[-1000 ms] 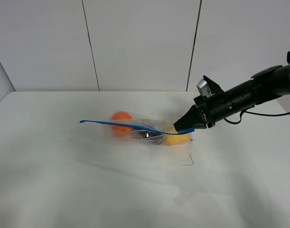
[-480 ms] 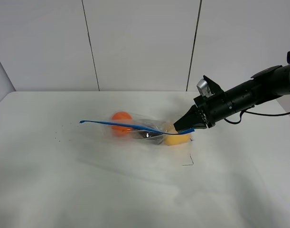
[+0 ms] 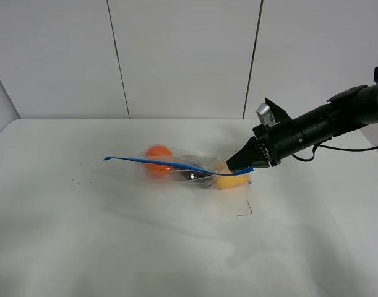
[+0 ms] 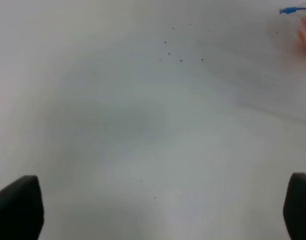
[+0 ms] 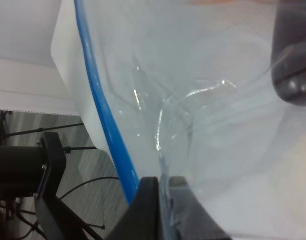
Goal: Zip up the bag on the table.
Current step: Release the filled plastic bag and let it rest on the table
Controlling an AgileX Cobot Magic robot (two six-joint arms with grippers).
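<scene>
The clear bag (image 3: 189,170) lies on the white table (image 3: 114,241), with orange (image 3: 156,153), dark purple (image 3: 192,176) and yellow (image 3: 231,180) produce inside. Its blue zipper strip (image 3: 158,163) runs along the top, raised off the table. My right gripper (image 3: 239,166) is shut on the strip's right end. In the right wrist view its tips (image 5: 163,187) pinch the plastic beside the blue strip (image 5: 100,115). My left gripper (image 4: 158,207) is open and empty over bare table (image 4: 142,115), well away from the bag's left end (image 4: 293,10). It is out of the high view.
A thin dark mark (image 3: 247,211) lies on the table in front of the bag. Tiny dark specks (image 3: 74,180) are scattered left of it. A white panelled wall (image 3: 176,55) stands behind the table.
</scene>
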